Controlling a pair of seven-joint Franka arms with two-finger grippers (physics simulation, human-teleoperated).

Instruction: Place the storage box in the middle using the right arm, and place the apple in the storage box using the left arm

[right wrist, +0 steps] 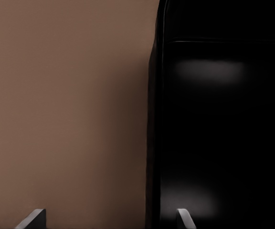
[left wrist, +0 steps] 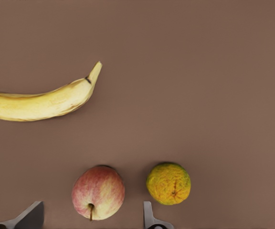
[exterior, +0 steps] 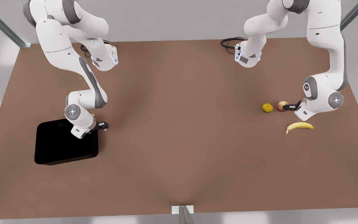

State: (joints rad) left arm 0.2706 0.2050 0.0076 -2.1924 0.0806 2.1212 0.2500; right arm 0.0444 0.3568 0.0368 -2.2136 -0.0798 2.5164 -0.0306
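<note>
The left gripper (exterior: pixel 287 107) was seen at the front view's right, low over the table (exterior: pixel 179 130), with its fingers (left wrist: pixel 152 219) spread apart and nothing clamped. The apple (left wrist: pixel 98 192) lay between those two fingers, and in the front view it sat just beside the gripper's tip (exterior: pixel 282 106); whether it was touched could not be told. Just outside one finger, on the far side of the apple, a small yellow-orange-green fruit (left wrist: pixel 168 183) rested close by (exterior: pixel 267 107). Farther from the gripper, the banana (left wrist: pixel 39 101) lay on its side, apart from both round fruits (exterior: pixel 299 126).

The right gripper (exterior: pixel 103 126) was found at the front view's left, also low, with its fingers (right wrist: pixel 185 219) held wide and empty. One side wall of the storage box (right wrist: pixel 214 133) stood between the fingers, with one finger over the bare table and the other over the box's inside. In the front view the box (exterior: pixel 57 146) was set flat near the table's left edge, well away from the middle, with the gripper at its corner nearest the table's centre
</note>
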